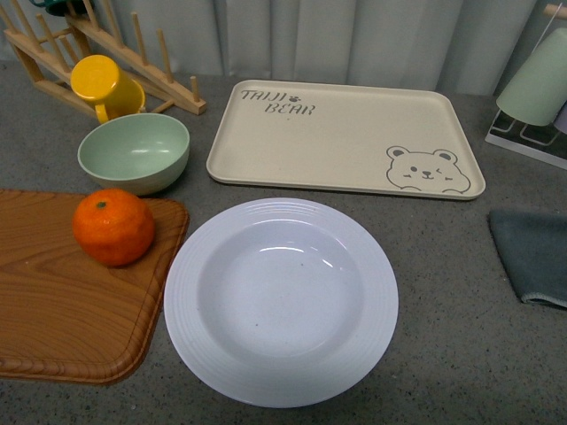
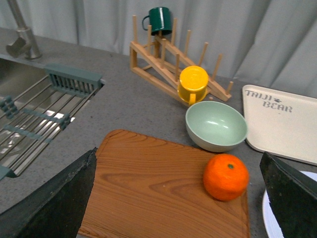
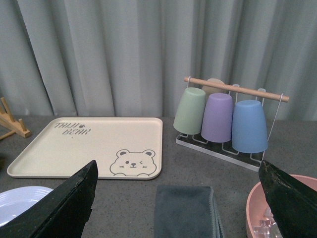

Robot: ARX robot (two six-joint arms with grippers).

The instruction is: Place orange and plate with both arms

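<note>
left claw [image 2: 178,153] and right claw [image 3: 177,162] spread, fingers cropped

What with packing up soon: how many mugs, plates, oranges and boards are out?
Mugs: 2, yellow mug and green mug
Plate: 1
Orange: 1
Board: 1
Total: 5

Pale grey curtains [image 3: 124,49] hang in soft folds behind a speckled grey counter [image 1: 443,292]. A steel sink [image 2: 12,74] with a faucet [image 2: 22,37] is set into it.
</note>
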